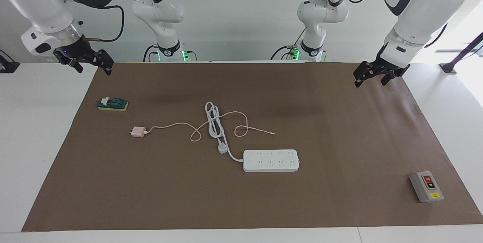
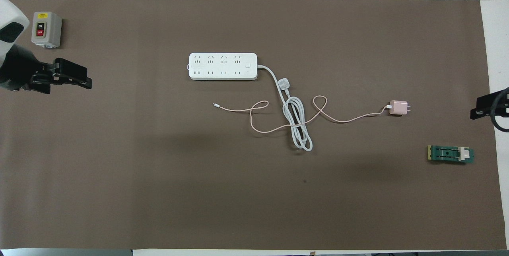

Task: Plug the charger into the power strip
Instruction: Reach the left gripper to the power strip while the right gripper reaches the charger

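The charger [image 1: 138, 132] [image 2: 398, 107], a small pink cube, lies on the brown mat toward the right arm's end. Its thin pink cable [image 1: 171, 124] loops across a coiled white cord [image 1: 213, 120]. The white power strip [image 1: 271, 160] [image 2: 222, 66] lies flat, farther from the robots than the cable, with its sockets facing up. My right gripper [image 1: 95, 70] [image 2: 477, 111] hangs open over the mat's edge, well apart from the charger. My left gripper [image 1: 370, 80] [image 2: 86, 80] hangs open over the mat at the left arm's end. Neither holds anything.
The strip's white three-pin plug [image 1: 222, 148] lies beside the strip. A grey box with red and black buttons [image 1: 426, 186] [image 2: 46, 29] stands at the left arm's end. A green and yellow block [image 1: 112, 104] [image 2: 450, 154] lies near the right gripper.
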{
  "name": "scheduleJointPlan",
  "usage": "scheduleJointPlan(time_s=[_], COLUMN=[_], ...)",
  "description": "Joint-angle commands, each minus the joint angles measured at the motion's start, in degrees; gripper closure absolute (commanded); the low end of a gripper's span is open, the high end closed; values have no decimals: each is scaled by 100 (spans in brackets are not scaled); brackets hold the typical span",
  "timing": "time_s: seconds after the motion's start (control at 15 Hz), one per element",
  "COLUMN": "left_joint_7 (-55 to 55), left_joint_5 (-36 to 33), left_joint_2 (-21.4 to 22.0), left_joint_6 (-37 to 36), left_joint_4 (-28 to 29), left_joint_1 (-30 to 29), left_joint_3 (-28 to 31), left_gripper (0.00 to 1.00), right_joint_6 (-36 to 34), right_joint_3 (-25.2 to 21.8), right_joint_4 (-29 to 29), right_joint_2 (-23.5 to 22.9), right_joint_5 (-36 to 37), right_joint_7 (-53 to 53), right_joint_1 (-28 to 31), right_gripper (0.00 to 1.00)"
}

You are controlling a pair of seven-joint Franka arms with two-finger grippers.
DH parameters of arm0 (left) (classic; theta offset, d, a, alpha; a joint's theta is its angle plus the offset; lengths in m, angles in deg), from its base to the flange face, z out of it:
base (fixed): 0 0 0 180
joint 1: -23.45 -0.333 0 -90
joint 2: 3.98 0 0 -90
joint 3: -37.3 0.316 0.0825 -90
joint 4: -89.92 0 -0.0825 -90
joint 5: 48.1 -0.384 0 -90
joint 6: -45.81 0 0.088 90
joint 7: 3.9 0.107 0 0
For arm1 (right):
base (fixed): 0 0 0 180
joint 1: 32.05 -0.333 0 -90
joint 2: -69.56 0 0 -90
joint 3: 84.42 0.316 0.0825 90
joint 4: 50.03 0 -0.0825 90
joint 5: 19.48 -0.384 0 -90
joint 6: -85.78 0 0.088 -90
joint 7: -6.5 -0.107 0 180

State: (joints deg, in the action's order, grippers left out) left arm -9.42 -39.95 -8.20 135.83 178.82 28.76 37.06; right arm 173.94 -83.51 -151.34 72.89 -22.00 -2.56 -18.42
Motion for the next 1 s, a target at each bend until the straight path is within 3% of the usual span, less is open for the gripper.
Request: scheduleJointPlan(time_s=[0.0, 0.13, 0.47, 0.6, 0.93], left_joint_7=[-2, 16, 25, 112, 1446], left_joint_5=[1025, 2134, 4709, 5222, 6181], left_joint_2=[-386, -597, -1159, -1292, -1792], left_joint_6=[-117, -256, -853, -925, -995], left_joint_4=[-136, -127, -110, -109, -109], left_joint_1=[-11, -283, -679, -732, -741], left_joint_3=[68, 59, 59, 68, 51], left_gripper=[0, 0, 0, 0, 0], right_joint_6=[105, 122, 534, 956, 1125], right_joint_3=[67, 58, 58, 58, 23], right_joint_4=[-293, -310, -476, -872, -776], right_joint_2=[-217, -534, -1141, -1168, -2082], right_joint_5=[-721, -864, -2030, -2611, -3947], right_joint_7=[-823, -1052, -2431, -2783, -3040], right_joint_1=[447, 510, 703, 756, 1151], right_gripper=[1, 2, 0, 0, 0])
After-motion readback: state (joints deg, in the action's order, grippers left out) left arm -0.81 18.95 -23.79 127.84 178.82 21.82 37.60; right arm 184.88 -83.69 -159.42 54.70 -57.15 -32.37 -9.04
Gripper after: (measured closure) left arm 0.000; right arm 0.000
